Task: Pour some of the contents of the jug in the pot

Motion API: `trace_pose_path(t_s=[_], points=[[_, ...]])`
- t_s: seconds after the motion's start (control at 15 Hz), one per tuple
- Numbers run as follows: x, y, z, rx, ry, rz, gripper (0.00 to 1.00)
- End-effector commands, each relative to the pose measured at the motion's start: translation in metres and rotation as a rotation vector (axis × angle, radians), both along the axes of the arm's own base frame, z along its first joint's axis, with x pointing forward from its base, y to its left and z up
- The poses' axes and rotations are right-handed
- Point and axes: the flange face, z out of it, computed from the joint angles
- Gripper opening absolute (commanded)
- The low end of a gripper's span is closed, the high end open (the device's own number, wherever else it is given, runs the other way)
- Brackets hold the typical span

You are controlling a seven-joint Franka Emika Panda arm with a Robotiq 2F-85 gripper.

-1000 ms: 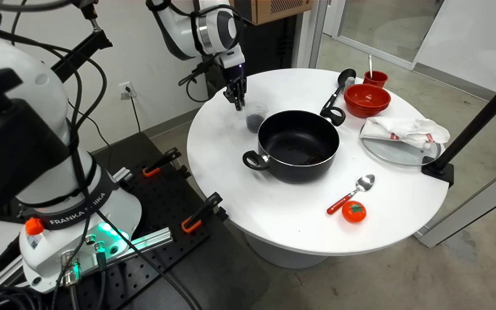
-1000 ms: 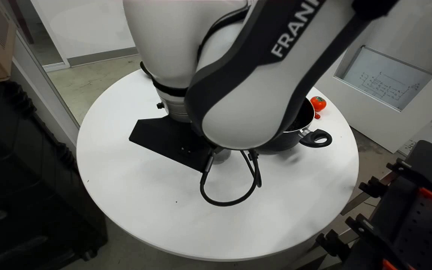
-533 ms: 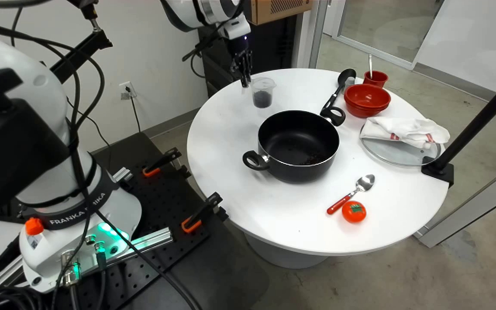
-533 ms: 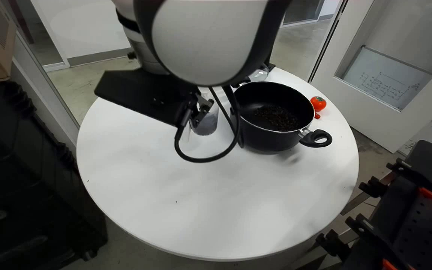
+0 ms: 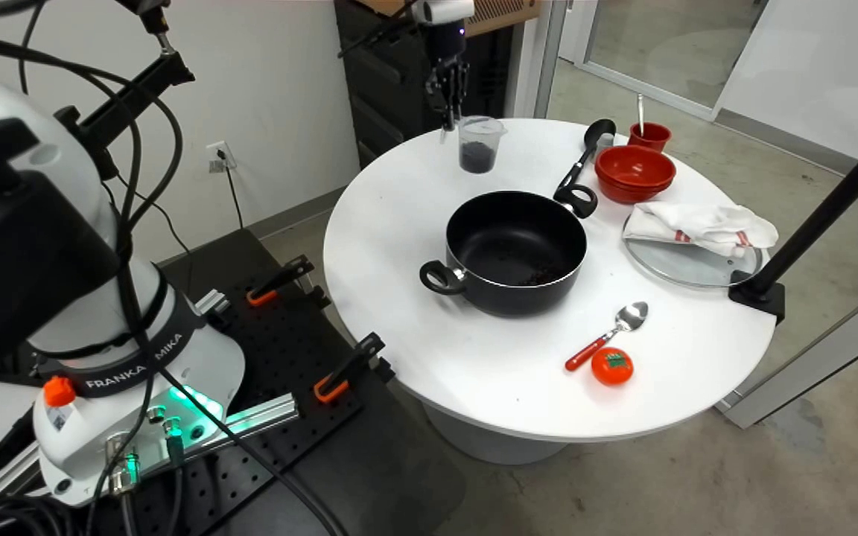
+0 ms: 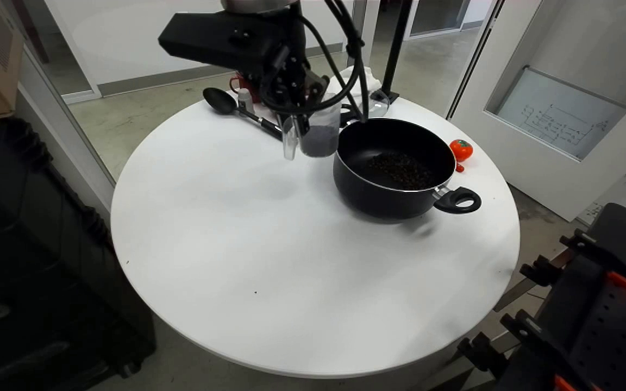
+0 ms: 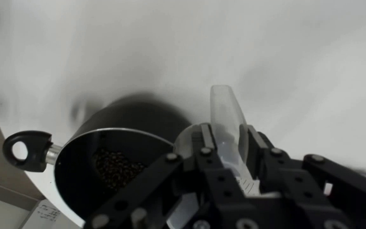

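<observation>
Your gripper [image 6: 297, 127] hangs at upper centre, pointing down, its fingers on the handle [image 6: 289, 144] of the clear jug [image 6: 321, 136], which reads near upright with dark contents [image 6: 321, 143] low inside and shows just left of the black pot [image 6: 386, 201]. You have the pot right of centre, a patch of dark grains [image 6: 402, 169] inside and one loop handle [image 6: 443, 205] toward the right. On the round white table [image 6: 264, 282] you also find a black spoon [image 6: 222, 102] at upper left and, right of the pot, a red tomato [image 6: 461, 151].
</observation>
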Motion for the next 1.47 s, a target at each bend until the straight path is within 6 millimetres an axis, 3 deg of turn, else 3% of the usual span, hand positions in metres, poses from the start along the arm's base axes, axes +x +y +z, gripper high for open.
trace_pose_path(t_s=[0.0, 0.33, 0.6, 0.93, 1.2, 1.4], points=[[0.0, -0.041, -0.002, -0.035, 0.053, -0.086, 0.07], [-0.022, -0.07, 0.004, -0.005, 0.134, -0.07, 0.07], [-0.044, -0.091, 0.023, 0.101, 0.199, 0.016, 0.07], [-0.056, -0.144, 0.051, 0.286, 0.261, 0.117, 0.07], [-0.061, -0.187, 0.043, 0.428, 0.38, 0.124, 0.07], [-0.07, -0.199, 0.02, 0.459, 0.492, 0.09, 0.07]])
